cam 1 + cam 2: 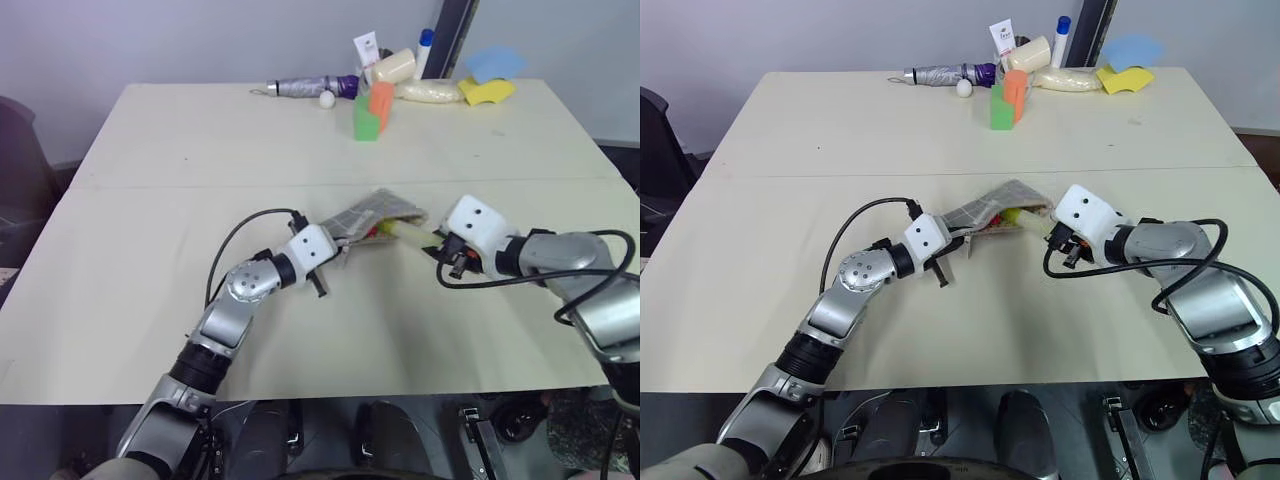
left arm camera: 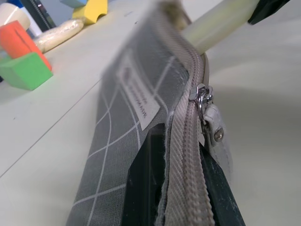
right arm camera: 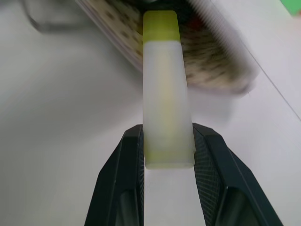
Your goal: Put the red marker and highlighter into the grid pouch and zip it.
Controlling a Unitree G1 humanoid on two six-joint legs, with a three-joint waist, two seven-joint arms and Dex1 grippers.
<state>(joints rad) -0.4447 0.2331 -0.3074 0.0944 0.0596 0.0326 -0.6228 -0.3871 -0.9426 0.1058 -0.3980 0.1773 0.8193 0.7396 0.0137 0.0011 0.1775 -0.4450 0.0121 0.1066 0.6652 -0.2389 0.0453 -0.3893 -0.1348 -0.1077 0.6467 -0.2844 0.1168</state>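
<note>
The right gripper [image 3: 167,155] clamps the highlighter [image 3: 165,94], cap at the mouth of the grid pouch [image 1: 375,213], whose zipper edge the left gripper [image 2: 181,188] pinches above the cream table [image 1: 200,140]. Red [image 1: 374,230] shows inside; the left wrist view adds the zipper pull [image 2: 203,96] and white label [image 2: 138,96].

We've 2 head cams looking fwd/down over the table [image 1: 150,130]; both wrist cams sit v. close, sharing the pouch [image 2: 117,136] mouth.

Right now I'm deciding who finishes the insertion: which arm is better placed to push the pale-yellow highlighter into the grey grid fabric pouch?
Right. Its end effector already grips the pale-yellow highlighter, cap at the pouch mouth. The left end effector is clamped on the grey grid fabric pouch, holding it.
</note>
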